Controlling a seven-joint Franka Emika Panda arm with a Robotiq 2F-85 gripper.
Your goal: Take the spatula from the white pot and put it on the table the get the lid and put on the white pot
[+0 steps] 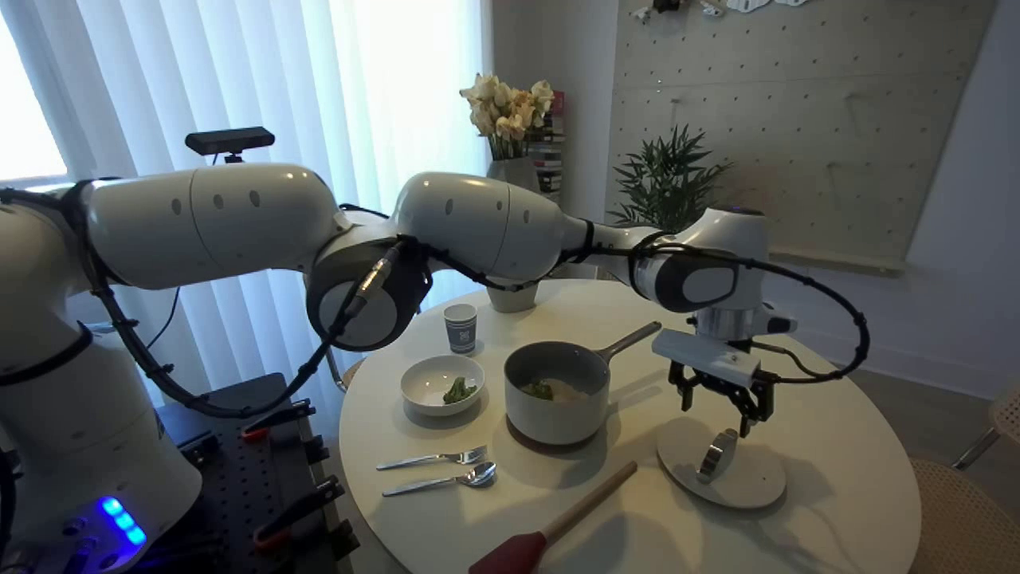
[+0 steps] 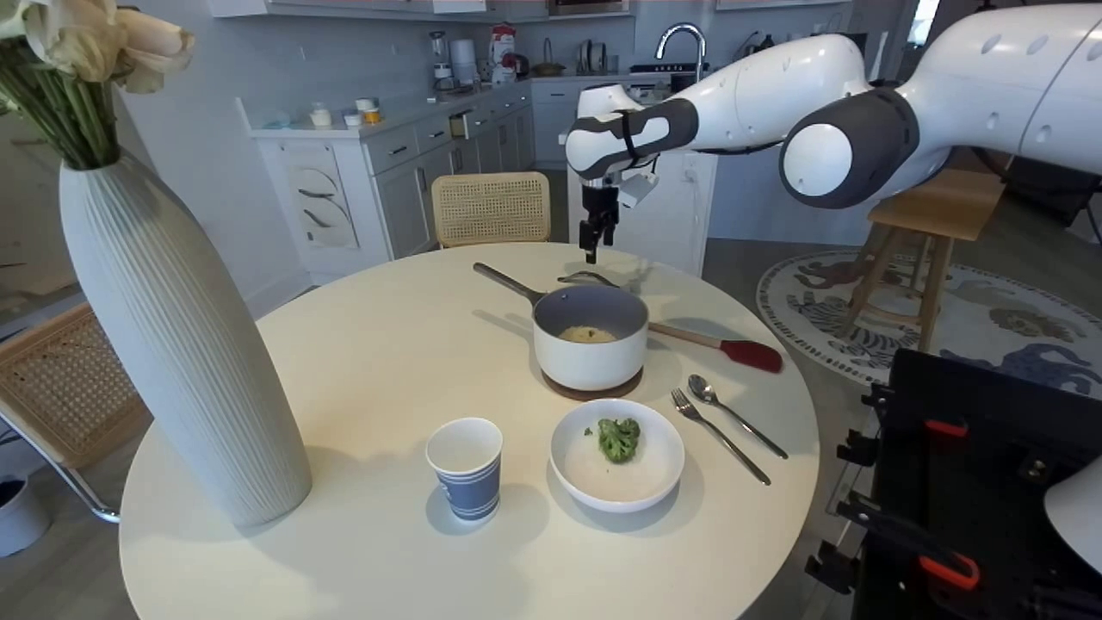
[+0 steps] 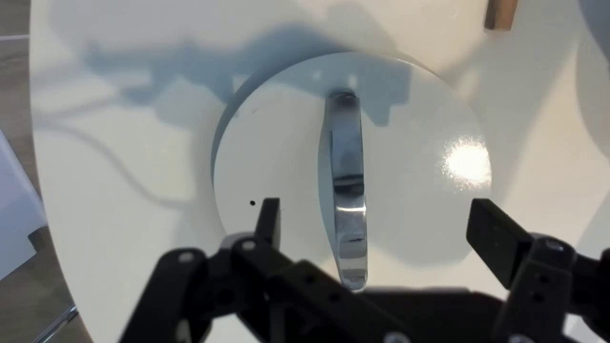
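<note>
Right of the white pot (image 1: 551, 418) in an exterior view: lid (image 1: 747, 475) on the surface (image 1: 849, 462), gripper (image 1: 715, 418) spread above it.
With the handle (image 3: 348, 157) seemingly off-centre in the gap, closing could skid the lid.

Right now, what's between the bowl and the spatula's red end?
The fork, then the spoon nearer the spatula; both exterior views show them.
</note>
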